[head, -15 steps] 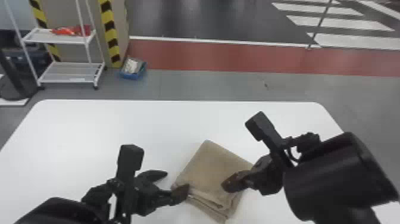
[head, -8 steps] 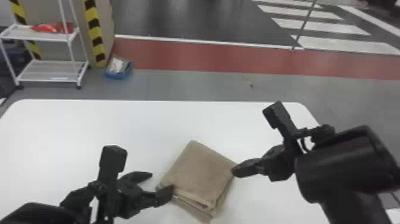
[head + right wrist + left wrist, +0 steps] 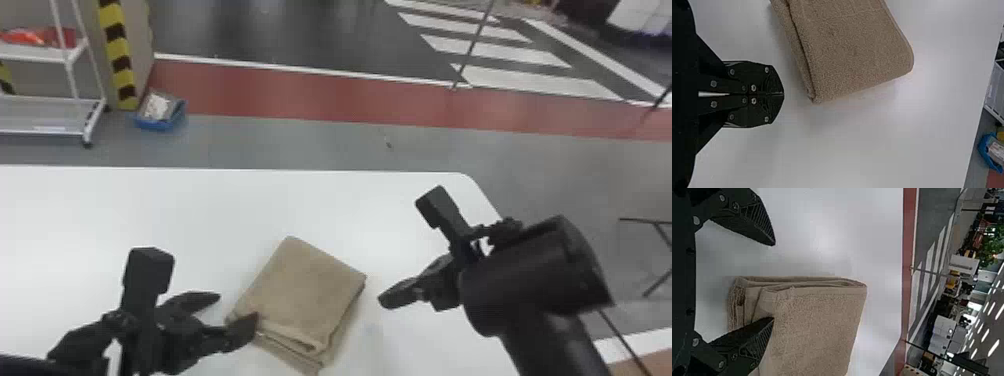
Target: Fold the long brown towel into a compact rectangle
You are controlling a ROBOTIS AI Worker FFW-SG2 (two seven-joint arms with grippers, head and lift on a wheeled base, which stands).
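Right gripper (image 3: 385, 300) backed off the towel (image 3: 307, 290), fingers together; left gripper (image 3: 237, 308) was spread wide. Folding looked basically done, maybe edge tidying left.

Black arms (image 3: 530, 280) — round, silvery screws (image 3: 753, 101)

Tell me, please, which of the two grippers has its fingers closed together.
The right gripper: its fingers meet, while the left gripper stands open.
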